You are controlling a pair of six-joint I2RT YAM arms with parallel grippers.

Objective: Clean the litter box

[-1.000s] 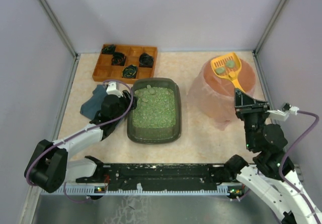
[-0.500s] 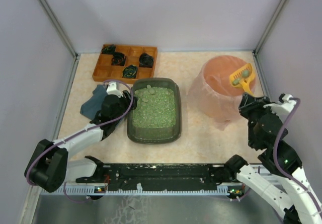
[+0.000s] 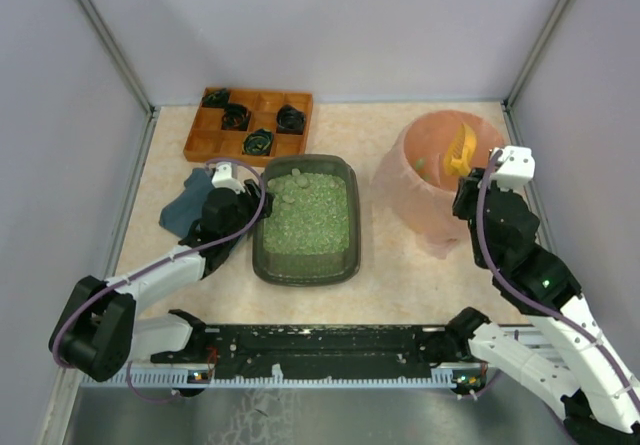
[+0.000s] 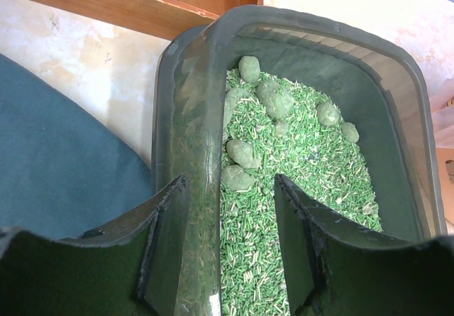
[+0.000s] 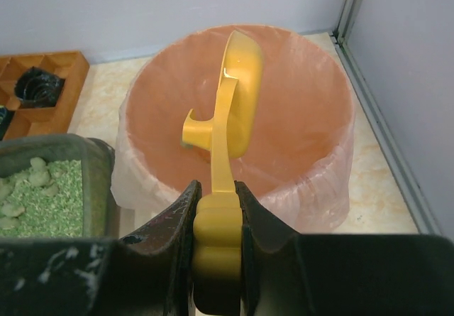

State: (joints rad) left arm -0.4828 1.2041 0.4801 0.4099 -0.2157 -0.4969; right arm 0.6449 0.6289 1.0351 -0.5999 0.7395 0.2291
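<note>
The dark grey-green litter box (image 3: 305, 277) sits mid-table, filled with green pellets and several grey-green clumps (image 4: 273, 99). My left gripper (image 4: 230, 181) is open astride the box's left wall (image 4: 188, 117). One finger is outside the wall and the other is inside it, above the litter, with a gap showing beside it. My right gripper (image 5: 216, 188) is shut on the handle of a yellow scoop (image 5: 237, 96). The scoop (image 3: 458, 152) is turned on its edge over the pink bag-lined bin (image 3: 430, 205). A small green clump (image 3: 420, 164) lies inside the bin.
An orange-brown wooden compartment tray (image 3: 200, 143) with dark coiled items stands at the back left. A blue cloth (image 3: 183, 210) lies left of the litter box, under my left arm. Grey walls close in the table on three sides.
My right wrist has rolled, so the scoop went from lying flat with clumps on it to standing on edge over the bin. The clumps have left the scoop. The left arm has stayed still.
</note>
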